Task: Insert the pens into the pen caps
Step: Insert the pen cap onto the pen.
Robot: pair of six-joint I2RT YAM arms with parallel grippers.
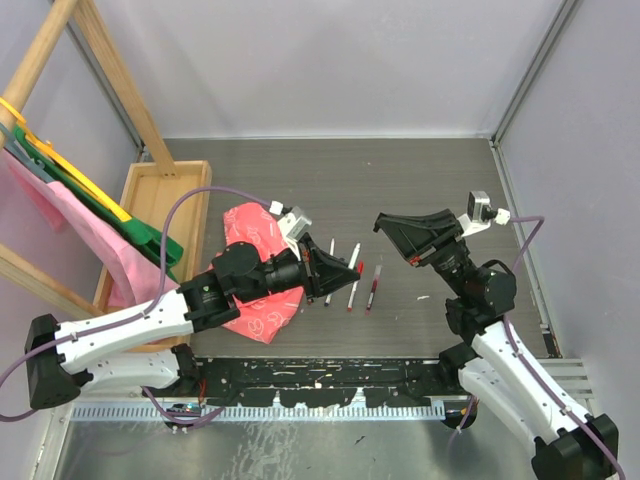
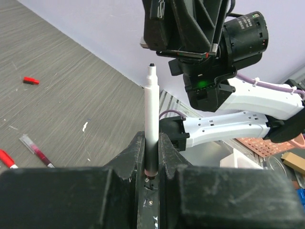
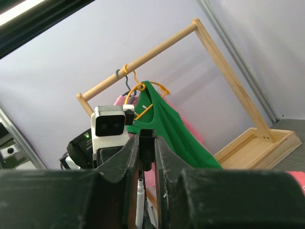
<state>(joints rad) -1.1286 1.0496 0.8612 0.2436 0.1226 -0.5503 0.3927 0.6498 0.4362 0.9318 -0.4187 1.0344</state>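
Left gripper is clamping a thin white-barrelled pen near its base, in mid-air; right gripper is pinching a short black plastic cap opposite. Any misalignment risks the tip striking the cap's rim, skewing pen or cap.

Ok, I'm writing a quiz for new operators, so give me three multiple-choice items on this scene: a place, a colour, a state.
1. Where do the loose pens lie? A in the wooden tray. B on the table. C on the pink cloth.
2. What colour is the tip of the pen in the left gripper? A black. B green. C yellow.
3. How is the left gripper? A wide open. B shut on a pen. C shut on nothing.
Answers: B, the top view shows them on the dark table; A, the left wrist view shows a black tip; B, it clamps the white barrel.
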